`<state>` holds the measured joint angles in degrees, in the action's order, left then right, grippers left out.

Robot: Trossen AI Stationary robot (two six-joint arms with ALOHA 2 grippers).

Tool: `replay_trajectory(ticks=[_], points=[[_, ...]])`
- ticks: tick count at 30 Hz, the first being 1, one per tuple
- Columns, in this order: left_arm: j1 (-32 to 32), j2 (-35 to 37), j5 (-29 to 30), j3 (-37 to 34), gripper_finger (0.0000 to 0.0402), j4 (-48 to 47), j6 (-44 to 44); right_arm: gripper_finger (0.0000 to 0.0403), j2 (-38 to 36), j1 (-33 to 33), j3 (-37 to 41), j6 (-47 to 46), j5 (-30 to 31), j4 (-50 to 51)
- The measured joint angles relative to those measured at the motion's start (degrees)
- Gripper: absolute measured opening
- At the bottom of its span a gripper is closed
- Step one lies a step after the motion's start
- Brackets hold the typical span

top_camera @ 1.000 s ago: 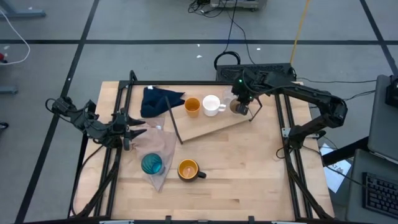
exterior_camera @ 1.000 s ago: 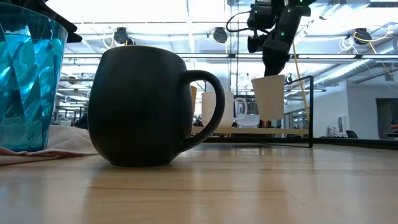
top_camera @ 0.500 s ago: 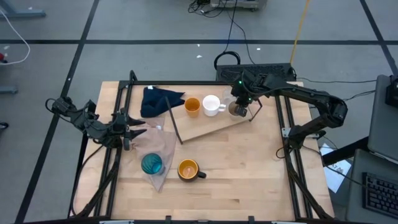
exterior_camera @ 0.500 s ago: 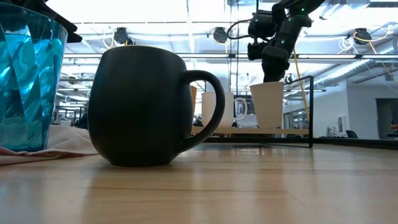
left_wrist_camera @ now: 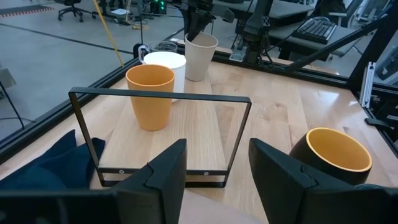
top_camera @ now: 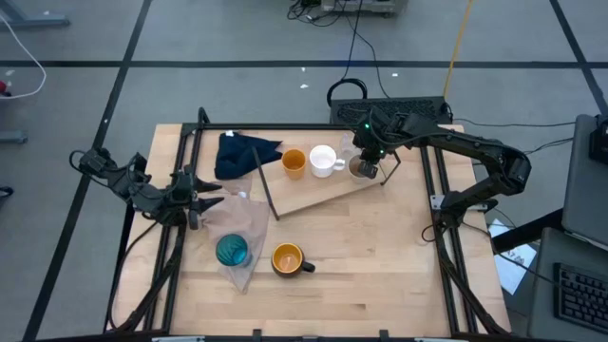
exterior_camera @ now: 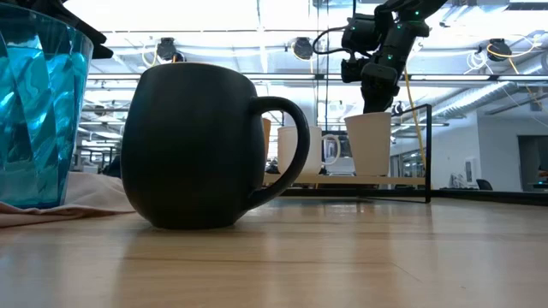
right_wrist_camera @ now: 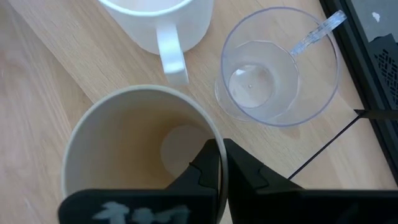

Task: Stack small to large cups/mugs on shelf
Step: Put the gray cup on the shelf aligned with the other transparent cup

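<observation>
On the shelf (top_camera: 313, 193), a light-wood board with black rod ends, stand the small orange cup (top_camera: 294, 161), the white handled mug (top_camera: 323, 160), the clear cup (right_wrist_camera: 277, 74) and the grey-beige cup (top_camera: 362, 168). My right gripper (right_wrist_camera: 222, 171) is above the grey-beige cup, shut on its rim. The dark mug with orange inside (top_camera: 288, 258) stands on the tabletop. The teal tumbler (top_camera: 231, 251) stands on the pinkish-beige cloth. My left gripper (left_wrist_camera: 217, 186) waits open near the table's left edge, touching nothing. My right gripper pinches the grey-beige cup's rim (right_wrist_camera: 219, 144) on the side next to the clear cup, one finger (right_wrist_camera: 208, 165) inside the cup and one (right_wrist_camera: 244, 168) outside. The fingers come from above, pointing down. The cup (exterior_camera: 368, 145) stands upright with its base on the shelf board.
A dark blue cloth (top_camera: 242, 152) lies at the shelf's left end, and a pinkish-beige cloth (top_camera: 249, 220) lies under the tumbler. The shelf's black rod frames (left_wrist_camera: 161, 96) stand up at both ends. Black rails run along the table's sides.
My right gripper has moved down a little, still shut on the grey-beige cup. The cup, held just above the shelf board a second ago, now rests on it beside the white mug and has stayed still for the last half second.
</observation>
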<state>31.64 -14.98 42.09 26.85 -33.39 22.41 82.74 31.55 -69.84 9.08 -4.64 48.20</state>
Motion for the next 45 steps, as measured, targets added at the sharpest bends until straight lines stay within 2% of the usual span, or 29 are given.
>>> replay_trajectory(ticks=[25,36,45], points=[[0.00,0.00,-0.11,0.00,0.0172,0.00,0.00,0.0002,0.00,0.04,0.00,-0.44,-0.07,0.19],[0.00,0.00,-0.59,0.00,0.0172,0.02,0.39,0.0004,0.00,2.07,0.00,-0.42,-0.09,0.43],[0.00,0.00,-0.59,0.00,0.0172,0.04,0.40,0.0036,-0.02,2.23,0.00,-0.64,-0.15,-0.03]])
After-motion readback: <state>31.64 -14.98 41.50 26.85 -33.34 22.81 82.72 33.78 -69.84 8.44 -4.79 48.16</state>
